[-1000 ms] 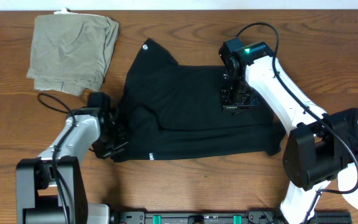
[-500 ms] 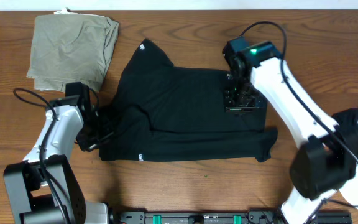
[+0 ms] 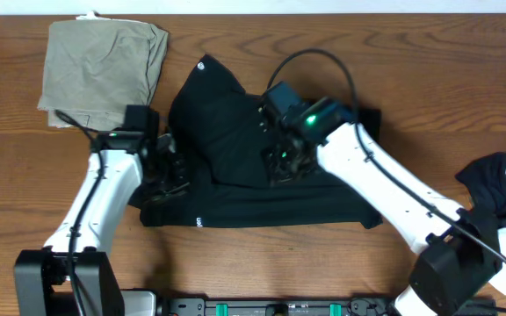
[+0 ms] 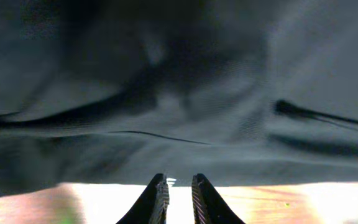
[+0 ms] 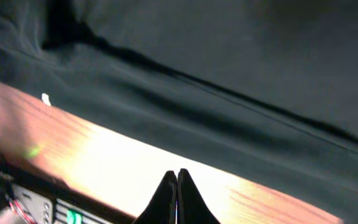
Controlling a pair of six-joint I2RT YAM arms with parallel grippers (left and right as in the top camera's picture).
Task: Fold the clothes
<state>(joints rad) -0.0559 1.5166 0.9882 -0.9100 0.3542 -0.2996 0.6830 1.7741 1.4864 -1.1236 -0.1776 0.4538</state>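
One of the clothes, a black shirt [image 3: 227, 114] with a round white logo [image 3: 205, 63], lies partly folded in the middle of the table. My left gripper [image 3: 172, 175] sits at its left edge. In the left wrist view it [image 4: 179, 179] stands slightly open over bare wood, nothing between its fingers, with the black fabric [image 4: 179, 93] just ahead. My right gripper [image 3: 281, 167] hovers over the shirt's middle. The right wrist view shows it [image 5: 178, 173] shut and holding nothing, with dark cloth [image 5: 229, 62] beyond. Another black and white garment [image 3: 499, 180] lies at the right edge.
A folded olive-khaki garment [image 3: 104, 75] lies at the back left. A black rail with green parts [image 3: 279, 307] runs along the table's front edge. The right arm's cable [image 3: 310, 54] loops above the shirt.
The right arm has swung left from the shirt's right side to its middle. The left arm moved right and back against the shirt's left edge, and its jaws have parted a little.
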